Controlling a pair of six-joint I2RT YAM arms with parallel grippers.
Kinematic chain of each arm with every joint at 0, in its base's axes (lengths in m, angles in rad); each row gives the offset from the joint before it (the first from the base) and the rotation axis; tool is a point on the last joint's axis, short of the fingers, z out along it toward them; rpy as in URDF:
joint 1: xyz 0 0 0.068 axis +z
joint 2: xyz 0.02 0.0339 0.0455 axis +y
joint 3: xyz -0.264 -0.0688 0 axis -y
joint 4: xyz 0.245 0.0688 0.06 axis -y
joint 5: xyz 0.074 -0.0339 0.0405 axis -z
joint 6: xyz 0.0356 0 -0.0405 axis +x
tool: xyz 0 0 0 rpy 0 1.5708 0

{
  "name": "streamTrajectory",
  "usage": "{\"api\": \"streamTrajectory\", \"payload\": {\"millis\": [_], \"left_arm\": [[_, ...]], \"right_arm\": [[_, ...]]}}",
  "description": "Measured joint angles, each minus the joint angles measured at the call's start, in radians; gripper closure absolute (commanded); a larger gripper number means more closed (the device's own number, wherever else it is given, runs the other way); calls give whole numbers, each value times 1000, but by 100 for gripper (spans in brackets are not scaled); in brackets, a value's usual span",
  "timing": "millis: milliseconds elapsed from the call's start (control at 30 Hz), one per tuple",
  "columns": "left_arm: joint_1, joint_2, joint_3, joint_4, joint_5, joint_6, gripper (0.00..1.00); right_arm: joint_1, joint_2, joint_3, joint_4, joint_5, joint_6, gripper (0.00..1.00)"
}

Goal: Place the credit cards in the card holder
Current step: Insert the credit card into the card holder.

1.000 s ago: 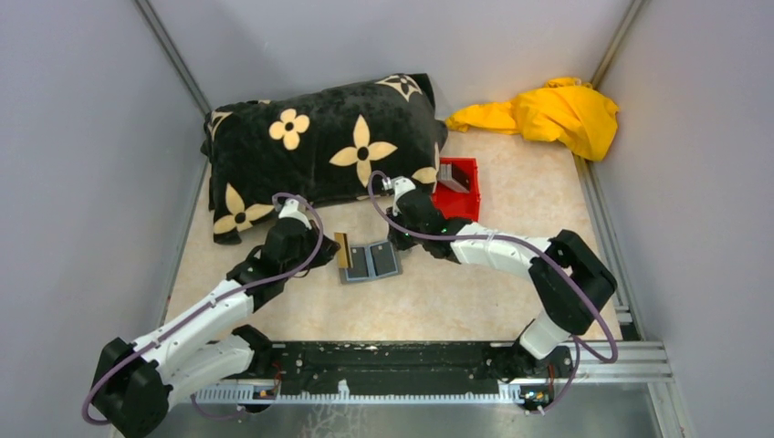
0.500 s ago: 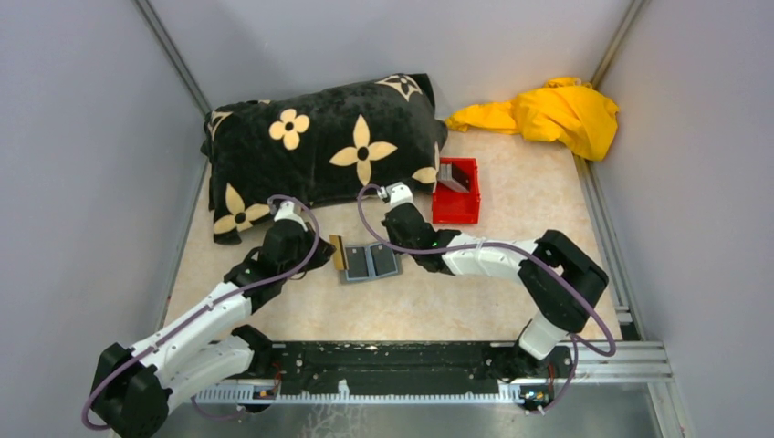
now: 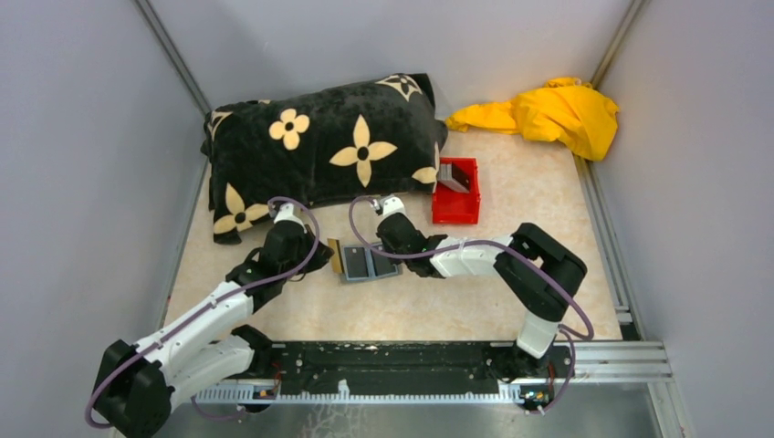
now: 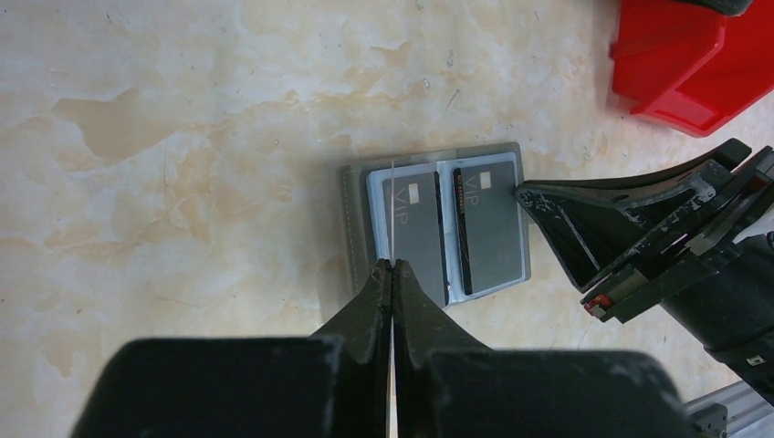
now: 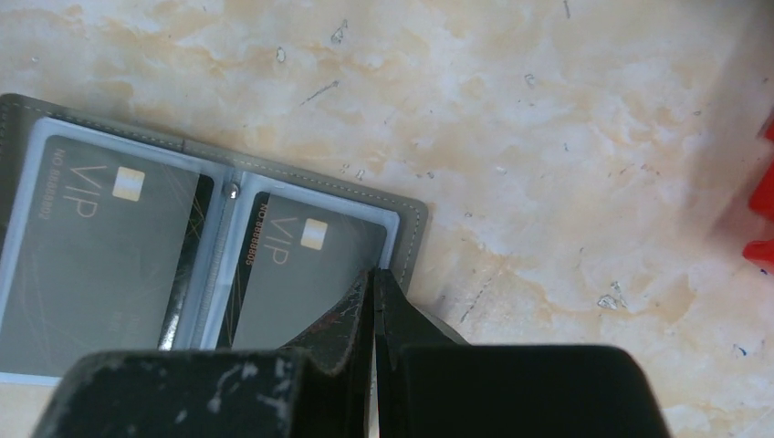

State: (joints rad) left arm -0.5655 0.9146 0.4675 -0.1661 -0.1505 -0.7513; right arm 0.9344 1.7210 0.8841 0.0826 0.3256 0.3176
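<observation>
The grey card holder [image 3: 367, 265] lies open on the table between the arms. Two grey credit cards [image 4: 415, 239] [image 4: 494, 228] marked VIP sit in its two clear pockets. My left gripper [image 4: 391, 266] is shut on a third, tan-yellow card [image 3: 337, 256], held on edge over the holder's left half. It shows as a thin pale line [image 4: 391, 210] in the left wrist view. My right gripper [image 5: 372, 274] is shut with nothing in it. Its tips rest on the holder's right edge [image 5: 413, 233], beside the right-hand card [image 5: 292, 274].
A small red bin [image 3: 456, 205] with a grey object in it stands just right of and behind the holder. A black pillow with cream flowers [image 3: 319, 151] lies behind, and a yellow cloth [image 3: 548, 114] is at the back right. Grey walls close in both sides.
My right arm has moved down, bringing its shut tips onto the holder's right edge. The left gripper with its card has barely moved.
</observation>
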Motion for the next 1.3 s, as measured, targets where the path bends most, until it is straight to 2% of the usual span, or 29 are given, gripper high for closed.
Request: {"api": "streamTrajectory", "payload": {"millis": [967,1300], "left_arm": [[38,29,-55,40,52,-3,100],[50,-23,-137,79,58,-67,100]], "right_arm": [[6,31,1,36,-4,27,100],[6,37,1,50,-4,27,100]]}}
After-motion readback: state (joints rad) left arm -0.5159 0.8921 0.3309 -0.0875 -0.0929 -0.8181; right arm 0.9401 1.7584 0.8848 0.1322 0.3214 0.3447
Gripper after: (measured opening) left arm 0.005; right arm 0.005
